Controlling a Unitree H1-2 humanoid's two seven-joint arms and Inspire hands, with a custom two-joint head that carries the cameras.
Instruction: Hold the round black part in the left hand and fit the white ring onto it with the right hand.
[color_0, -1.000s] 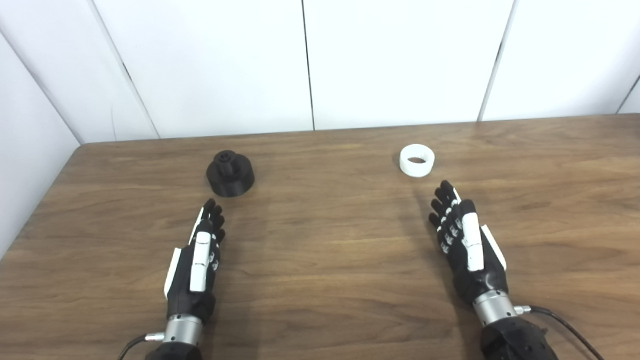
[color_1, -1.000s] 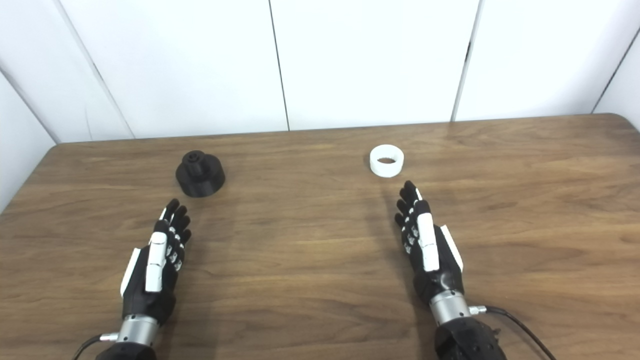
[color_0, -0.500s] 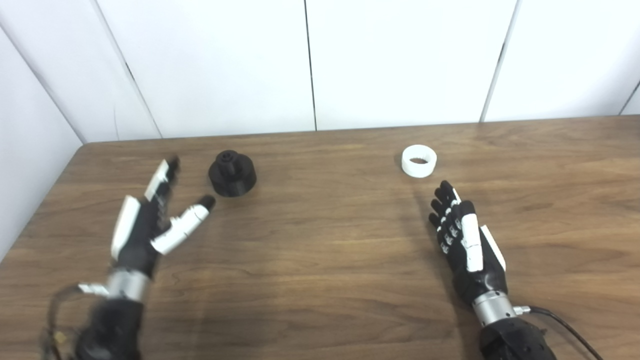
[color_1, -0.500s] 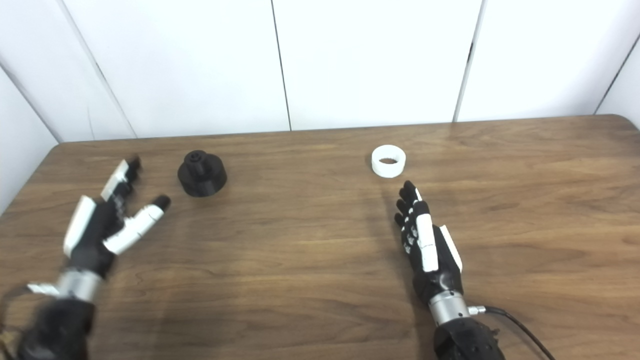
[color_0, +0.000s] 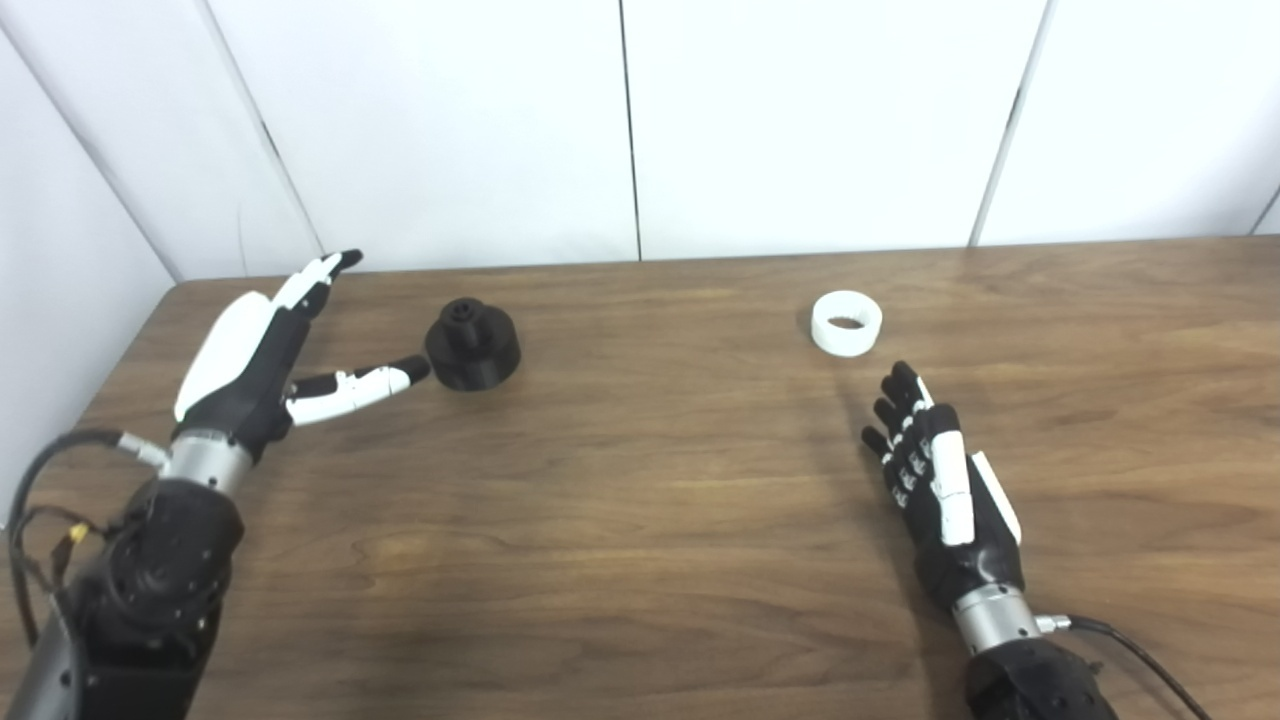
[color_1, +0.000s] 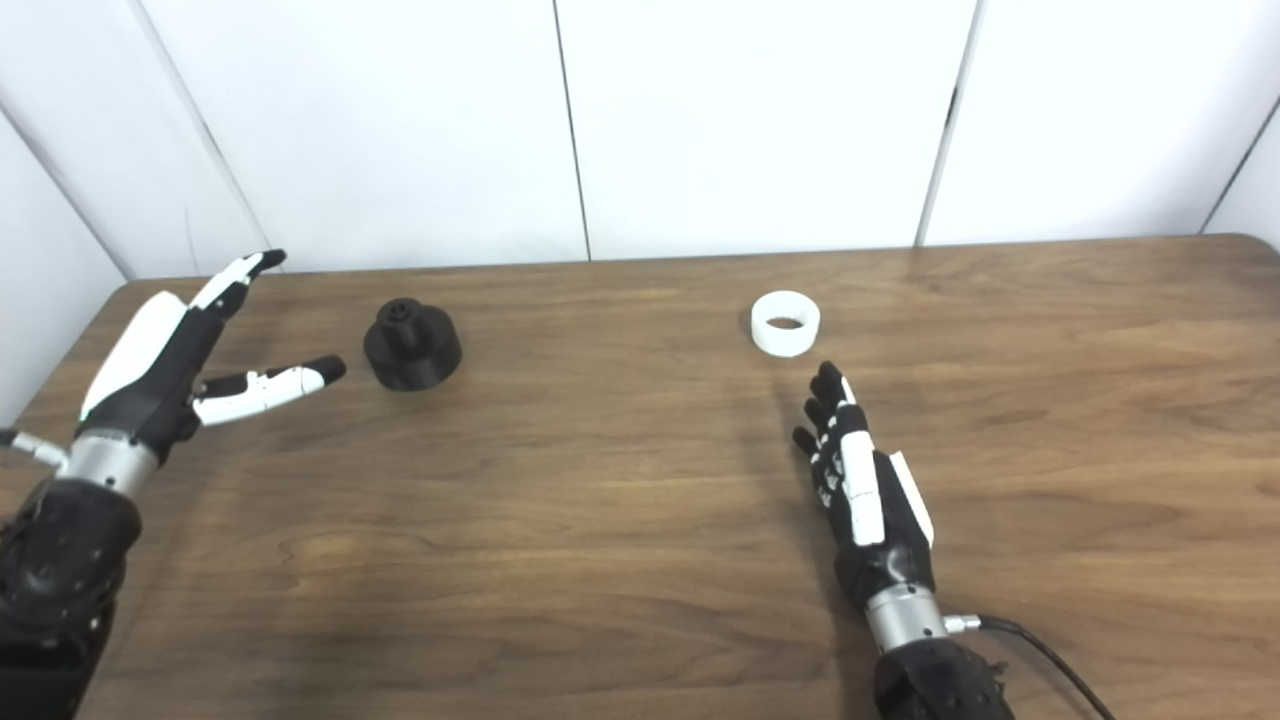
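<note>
The round black part (color_0: 471, 343) stands on the wooden table at the left, a small knob on its top. My left hand (color_0: 262, 366) is raised to the left of it, open, thumb pointing at the part and a short gap away. The white ring (color_0: 846, 322) lies on the table at the right. My right hand (color_0: 940, 490) is held level well above the table, open and empty, fingertips a little short of the ring. In the right eye view the part (color_1: 411, 345), the ring (color_1: 785, 322) and both hands (color_1: 170, 375) (color_1: 865, 500) show the same way.
The table (color_0: 640, 480) ends at white wall panels at the back and at a wall on the left. A cable (color_0: 1130, 650) runs from my right wrist. Cables hang at my left forearm (color_0: 40, 500).
My left hand has risen higher, swung out left and forward, and spread open beside the black part. The right hand has stayed in place. The camera has shifted slightly.
</note>
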